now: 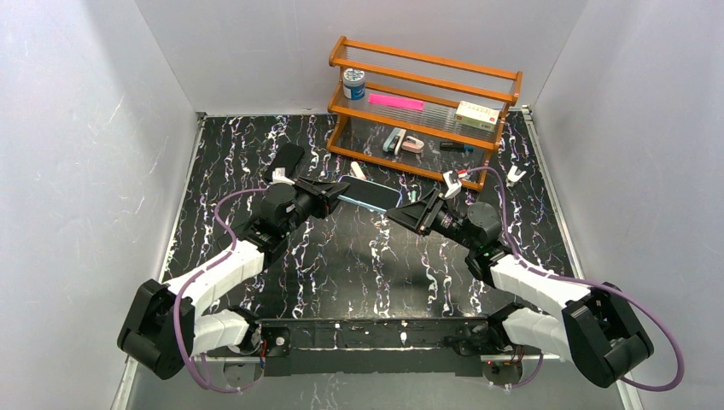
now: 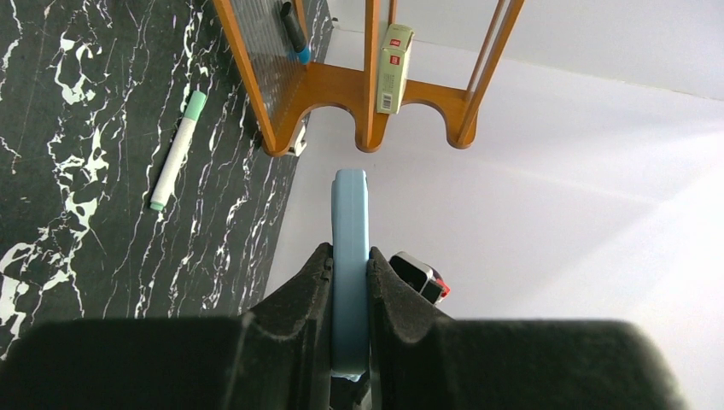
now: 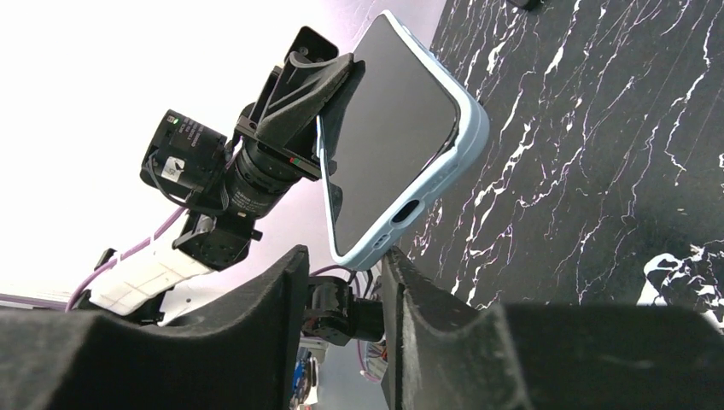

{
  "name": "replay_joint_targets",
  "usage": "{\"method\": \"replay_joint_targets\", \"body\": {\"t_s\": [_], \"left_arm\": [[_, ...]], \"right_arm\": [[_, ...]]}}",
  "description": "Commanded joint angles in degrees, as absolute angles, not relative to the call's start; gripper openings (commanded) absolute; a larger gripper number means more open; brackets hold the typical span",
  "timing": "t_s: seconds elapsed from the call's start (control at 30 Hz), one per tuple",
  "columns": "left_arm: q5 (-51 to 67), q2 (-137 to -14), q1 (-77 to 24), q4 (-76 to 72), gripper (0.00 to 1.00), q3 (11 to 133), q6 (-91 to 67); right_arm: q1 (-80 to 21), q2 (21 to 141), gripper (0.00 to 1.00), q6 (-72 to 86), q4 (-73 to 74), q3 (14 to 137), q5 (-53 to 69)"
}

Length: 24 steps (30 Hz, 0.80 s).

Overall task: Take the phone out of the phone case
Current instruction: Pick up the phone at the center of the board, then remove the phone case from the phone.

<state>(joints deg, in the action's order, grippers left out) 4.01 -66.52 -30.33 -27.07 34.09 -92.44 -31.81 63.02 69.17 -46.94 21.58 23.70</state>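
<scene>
The phone [image 1: 373, 195], dark screen up, sits in its light blue phone case [image 3: 468, 137] and is held in the air over the middle of the table. My left gripper [image 2: 349, 256] is shut on one end of it, fingers pressing the case's front and back; the case edge [image 2: 350, 201] sticks out ahead. In the right wrist view the screen [image 3: 388, 128] faces me, and the left gripper [image 3: 312, 81] grips the far end. My right gripper [image 3: 343, 256] stands open just below the phone's near corner, its right fingertip [image 3: 391, 260] touching the case, with nothing between the jaws.
A wooden rack [image 1: 423, 94] stands at the back with a tin [image 1: 353, 84], a pink item [image 1: 395, 102] and a small box [image 1: 477, 114]. A green marker [image 2: 178, 152] lies on the black marbled table [image 1: 359, 265]. White walls close in the sides.
</scene>
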Motion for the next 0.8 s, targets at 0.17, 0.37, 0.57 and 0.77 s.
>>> {"method": "replay_joint_targets", "body": {"t_s": [0.17,0.37,0.57,0.77], "left_arm": [[4.86,-63.81,-30.06,-31.95,0.0,34.8,-95.1],[5.34,-63.63,-30.06,-32.07,0.0,33.96,-97.18],[5.48,-63.24,-30.06,-32.26,0.0,34.67,-97.72],[4.22,-61.9,-30.06,-33.27,0.0,33.48,-96.68]], "right_arm": [[-30.41,64.71,0.25,70.57,-54.77,22.18,25.32],[-28.92,65.43,0.01,63.93,-54.13,24.54,28.63],[-27.49,65.48,0.01,48.98,-45.81,29.6,35.07],[-26.33,64.81,0.09,52.32,-44.27,30.2,38.52]]}}
